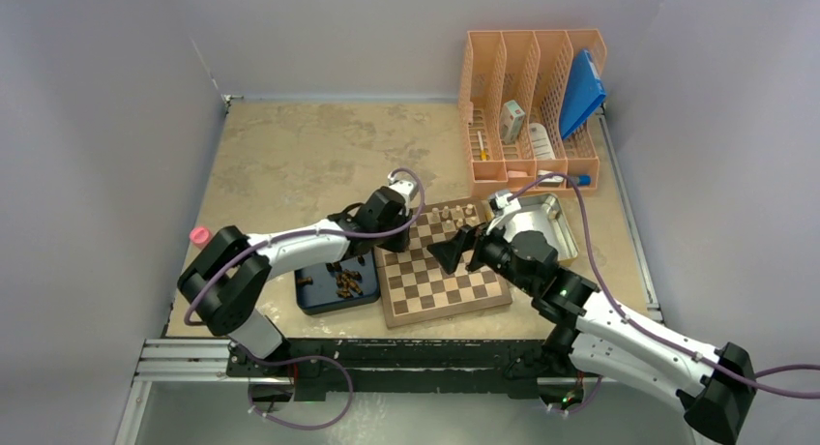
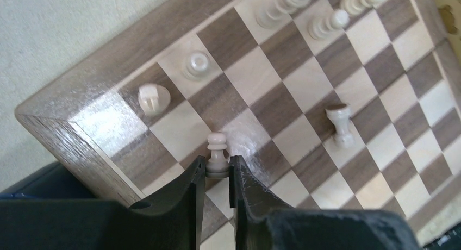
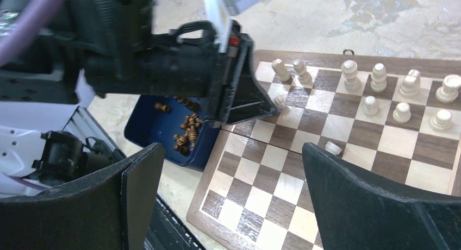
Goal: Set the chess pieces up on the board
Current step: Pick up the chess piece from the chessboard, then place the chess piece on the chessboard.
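Left wrist: hand [image 2: 217, 167] around pale pawn [image 2: 217, 148]

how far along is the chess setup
Early. Several pale beige wooden pieces stand along the far rows of the brown-and-cream wooden chessboard. The left gripper is closed on a pale beige pawn on a square; the right gripper hangs open. Left to do: the dark brown pieces, still in the dark blue tray.

Even, soft overhead light; glare whitens the board [image 2: 103, 117] corner, and close fingers [image 3: 369, 206] blur.
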Robot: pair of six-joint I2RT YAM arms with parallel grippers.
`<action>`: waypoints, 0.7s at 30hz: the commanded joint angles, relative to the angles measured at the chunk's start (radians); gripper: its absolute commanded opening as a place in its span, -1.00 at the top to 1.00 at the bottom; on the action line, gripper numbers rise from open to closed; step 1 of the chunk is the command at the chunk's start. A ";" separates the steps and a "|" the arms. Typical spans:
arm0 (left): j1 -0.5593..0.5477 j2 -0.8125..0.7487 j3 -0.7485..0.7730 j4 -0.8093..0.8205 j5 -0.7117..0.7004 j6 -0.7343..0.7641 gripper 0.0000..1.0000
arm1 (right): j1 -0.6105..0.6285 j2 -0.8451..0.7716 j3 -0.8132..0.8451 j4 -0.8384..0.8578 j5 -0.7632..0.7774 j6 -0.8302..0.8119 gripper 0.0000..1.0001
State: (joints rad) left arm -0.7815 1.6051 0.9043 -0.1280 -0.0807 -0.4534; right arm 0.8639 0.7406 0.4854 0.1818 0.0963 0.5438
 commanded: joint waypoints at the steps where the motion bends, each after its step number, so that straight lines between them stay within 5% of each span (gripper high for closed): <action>1: -0.007 -0.111 -0.071 0.111 0.112 -0.018 0.86 | 0.003 0.052 0.042 -0.001 0.055 0.077 -0.98; 8: -0.007 -0.234 -0.189 0.271 0.257 0.006 0.88 | -0.017 0.112 0.094 -0.019 0.042 0.111 -0.91; 15: -0.007 -0.379 -0.289 0.384 0.426 0.079 0.85 | -0.069 0.157 0.126 -0.001 -0.121 0.138 0.18; 21: -0.008 -0.469 -0.305 0.355 0.470 0.139 0.86 | -0.181 0.218 0.162 -0.027 -0.371 0.131 0.41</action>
State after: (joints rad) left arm -0.7822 1.1965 0.6090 0.1658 0.3141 -0.3805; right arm 0.7483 0.9321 0.5846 0.1432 -0.0757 0.6724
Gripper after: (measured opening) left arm 0.184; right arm 0.307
